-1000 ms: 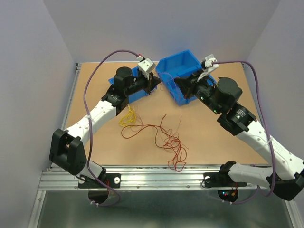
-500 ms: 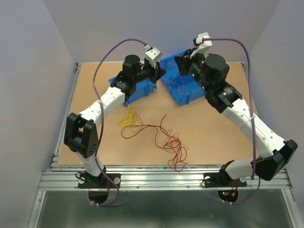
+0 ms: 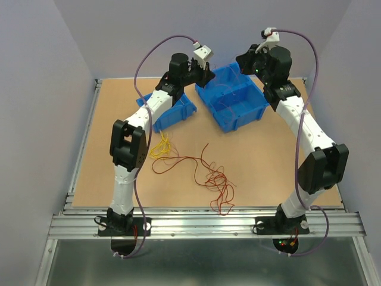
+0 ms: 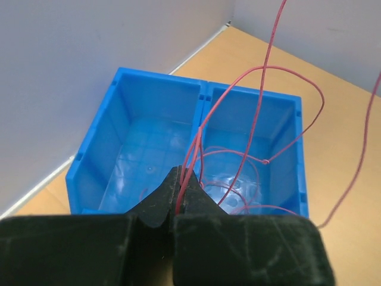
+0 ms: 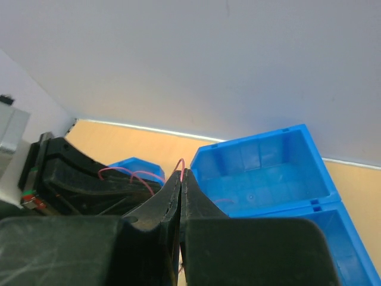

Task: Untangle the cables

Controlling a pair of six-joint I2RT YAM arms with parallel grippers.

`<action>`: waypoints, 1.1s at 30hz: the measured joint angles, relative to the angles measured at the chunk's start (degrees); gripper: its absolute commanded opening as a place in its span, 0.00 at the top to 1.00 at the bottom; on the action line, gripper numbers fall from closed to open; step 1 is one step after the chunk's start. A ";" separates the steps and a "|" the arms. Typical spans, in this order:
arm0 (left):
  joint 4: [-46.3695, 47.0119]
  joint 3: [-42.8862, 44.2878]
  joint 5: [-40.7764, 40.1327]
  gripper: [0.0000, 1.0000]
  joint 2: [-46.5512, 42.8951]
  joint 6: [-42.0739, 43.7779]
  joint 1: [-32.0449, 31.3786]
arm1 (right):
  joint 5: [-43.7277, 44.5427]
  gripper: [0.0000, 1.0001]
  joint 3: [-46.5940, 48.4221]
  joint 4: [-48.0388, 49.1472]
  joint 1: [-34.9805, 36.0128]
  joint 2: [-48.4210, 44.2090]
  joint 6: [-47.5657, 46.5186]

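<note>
left gripper [image 4: 180,179] clamped on thin curly red wire [image 4: 266,59], up over blue plastic two-compartment bin [image 4: 119,113]. right gripper [image 5: 181,177] pinched on red wire too.

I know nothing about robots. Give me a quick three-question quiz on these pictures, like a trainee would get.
1. True or false: the left arm's jaws are shut on a red wire.
2. What colour is the small wire bundle lying on the table beside the left arm? A green, B yellow, C white.
3. Fill in: the two open boxes at the back are ____ in colour.
Key: 1 true; 2 B; 3 blue.
</note>
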 measured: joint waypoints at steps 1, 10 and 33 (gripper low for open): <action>-0.17 1.01 -0.42 1.00 0.81 0.20 0.02 | -1.25 0.99 0.44 0.70 -0.96 1.01 0.66; 3.56 3.10 -1.31 1.00 2.69 -0.37 0.02 | -8.50 0.99 2.78 7.69 -5.64 7.28 6.23; 2.14 5.33 -4.48 1.00 18.36 -2.89 -8.83 | -13.79 0.99 -18.18 21.88 -14.01 8.81 16.09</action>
